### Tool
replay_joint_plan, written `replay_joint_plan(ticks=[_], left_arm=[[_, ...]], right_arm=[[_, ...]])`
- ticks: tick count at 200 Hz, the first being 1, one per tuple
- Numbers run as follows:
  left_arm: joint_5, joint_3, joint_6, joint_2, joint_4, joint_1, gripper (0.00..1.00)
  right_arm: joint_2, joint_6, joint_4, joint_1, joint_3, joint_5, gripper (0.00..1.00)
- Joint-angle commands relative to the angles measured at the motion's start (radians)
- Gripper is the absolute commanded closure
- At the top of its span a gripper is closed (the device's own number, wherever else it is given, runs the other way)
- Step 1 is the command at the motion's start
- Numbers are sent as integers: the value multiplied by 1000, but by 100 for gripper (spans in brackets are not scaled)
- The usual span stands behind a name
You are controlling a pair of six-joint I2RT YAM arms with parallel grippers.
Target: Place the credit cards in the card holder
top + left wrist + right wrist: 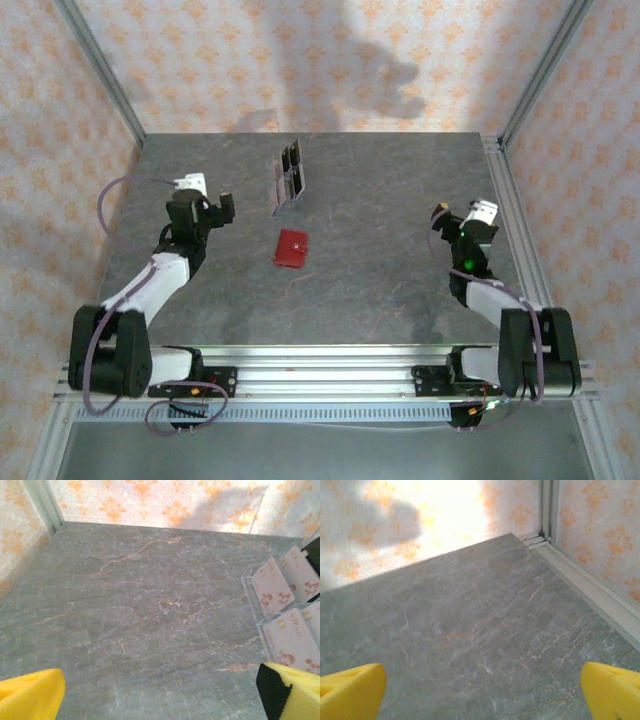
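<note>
**Both end effectors spread wide; red card holder flat mid-bench**

The small red square folding card holder (291, 248) lies closed and flat on the grey marble-look slab bench (380, 290). It sits about midway between the two arms, a bit nearer the left one, and touches neither.

Behind it, toward the back wall and apart from it, stands a clear plastic display stand (289, 176). In the left wrist view the stand holds the pale pink-printed "VIP" credit cards (290, 640), upright and leaning back in two rows. Four card faces are partly visible, and the ones at the right are cut off by the frame edge.

The left end effector (160, 697) has its jaws spread wide, with yellow fingertips (30, 695) at the bottom corners over bare bench. From above it sits left of the stand, near but not touching.

The right end effector (480, 692) is also spread wide, with yellow fingertips (612, 690) over bare bench near the right aluminium frame rail (590, 587). It is well apart from the card holder and the stand.

Orange floral wallpaper (300, 60) covers the walls around the bench.
</note>
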Motion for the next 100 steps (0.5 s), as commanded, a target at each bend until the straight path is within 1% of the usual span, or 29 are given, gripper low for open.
replay_joint_plan(ticks=[1, 14, 25, 40, 45, 50, 67, 80, 85, 100], left_arm=[[-22, 4, -111, -102, -223, 2, 0], [-3, 14, -152, -162, -295, -6, 0], [-2, 20, -184, -205, -348, -15, 0], [6, 28, -225, -252, -409, -28, 0], [10, 34, -241, -262, -431, -33, 0], [21, 39, -253, -272, -450, -38, 0], [39, 62, -290, -280, -509, -58, 0], [55, 84, -315, -267, -538, -71, 0], [60, 94, -326, -258, -549, -77, 0], [84, 123, -358, -218, -569, -86, 0]], right_arm=[[-83, 226, -268, -12, 118, 40, 1], [-136, 362, -357, -23, 154, -16, 1], [-188, 432, -342, -29, 137, -62, 1], [-259, 504, -252, -29, 80, -111, 1], [-272, 514, -260, -30, 82, -141, 1], [-279, 519, -311, -30, 108, -177, 1], [-221, 519, -466, -26, 225, -365, 0], [-154, 545, -528, -13, 293, -498, 7], [-132, 551, -561, -3, 316, -525, 10], [-80, 547, -655, 43, 369, -568, 14]])
